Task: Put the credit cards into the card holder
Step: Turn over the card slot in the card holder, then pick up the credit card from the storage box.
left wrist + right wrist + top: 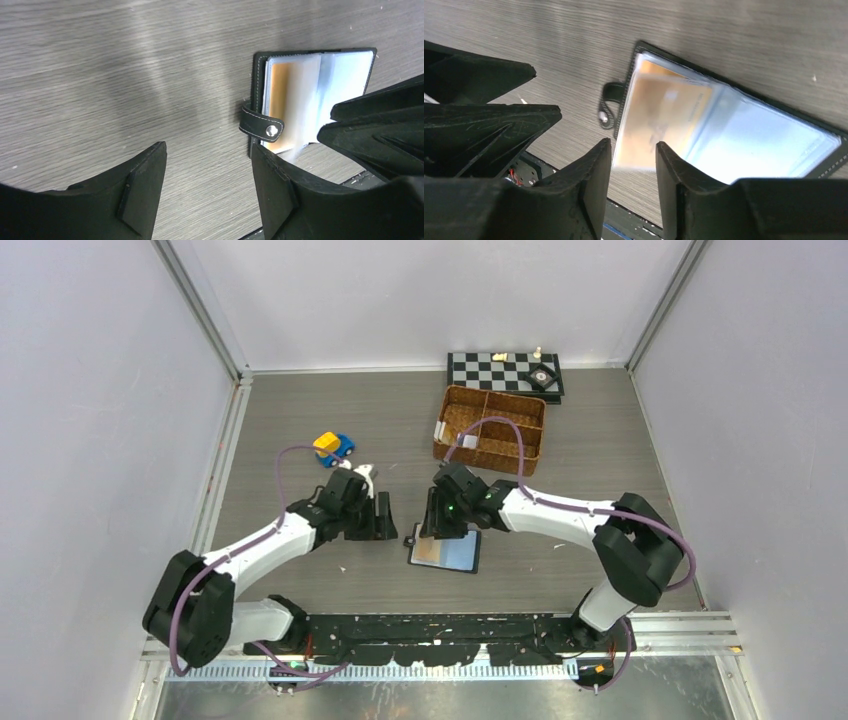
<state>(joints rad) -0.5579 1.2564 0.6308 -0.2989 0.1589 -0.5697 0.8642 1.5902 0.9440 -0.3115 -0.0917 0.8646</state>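
The card holder (446, 550) lies open on the table near the front edge, a black wallet with pale blue sleeves. A tan-orange credit card (664, 115) sits inside its left sleeve. It also shows in the left wrist view (285, 100), with the snap tab (262, 125) sticking out left. My left gripper (385, 523) is open and empty just left of the wallet (207, 150). My right gripper (445, 523) hovers over the wallet's left half, jaws partly open with nothing between them (633, 145). No other cards are clearly seen.
A brown wicker basket (490, 425) with two small white pieces in its left compartment stands behind. A chessboard (505, 370) lies at the back. A blue and yellow toy car (333, 446) sits behind the left arm.
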